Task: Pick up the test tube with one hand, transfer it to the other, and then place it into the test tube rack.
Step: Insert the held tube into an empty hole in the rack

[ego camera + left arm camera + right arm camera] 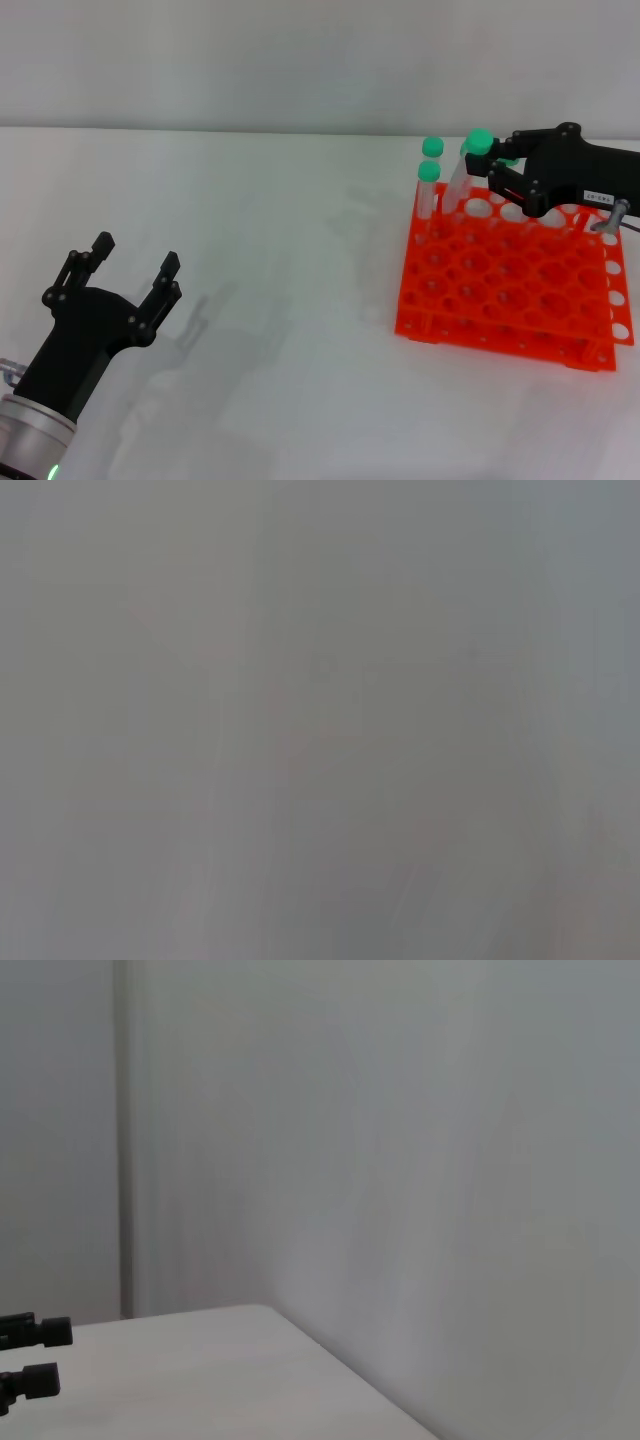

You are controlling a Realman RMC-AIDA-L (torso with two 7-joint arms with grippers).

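R gripper (493, 165) fingers clamped on the test tube (461, 180) just under its green cap, tube tilted over the test tube rack (510, 275) rear-left corner, at 2 o'clock on the surface (280, 250). Four other tubes (429, 185) stand beside. Tube probably light, stiff, slick plastic; grip near cap. L gripper (135, 265) at 8 o'clock, fingers apart, idle.
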